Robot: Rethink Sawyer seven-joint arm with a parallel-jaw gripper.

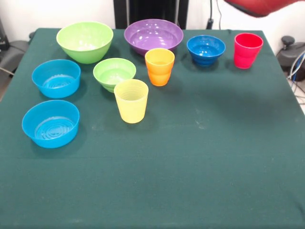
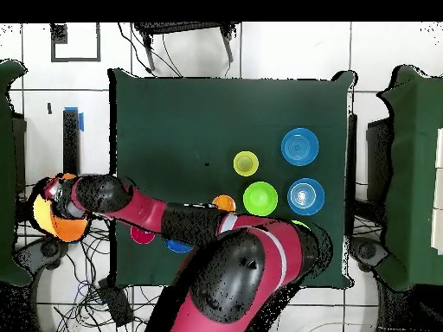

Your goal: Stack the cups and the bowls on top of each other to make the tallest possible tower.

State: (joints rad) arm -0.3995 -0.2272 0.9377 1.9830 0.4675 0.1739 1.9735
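Arm (image 2: 173,220) swung off the table's edge toward 9 o'clock in overhead view, its end over a huge orange bowl (image 2: 62,226) beside the table (image 1: 200,157); finger state cannot tell. Cups and bowls sit unstacked: yellow cup (image 1: 131,100) central, orange cup (image 1: 159,66) at its 1 o'clock, red cup (image 1: 248,50) at 2 o'clock, two light blue bowls (image 1: 51,123) at 9 o'clock.

Arm (image 2: 173,220) reaches off-table to orange bowl (image 2: 59,226)

the front camera is sitting close, across the table (image 1: 200,167), facing the robot's side and looking down at a slant. the overhead camera is hanging high, looking straight down, turned half round. both are sharing the green tabletop.
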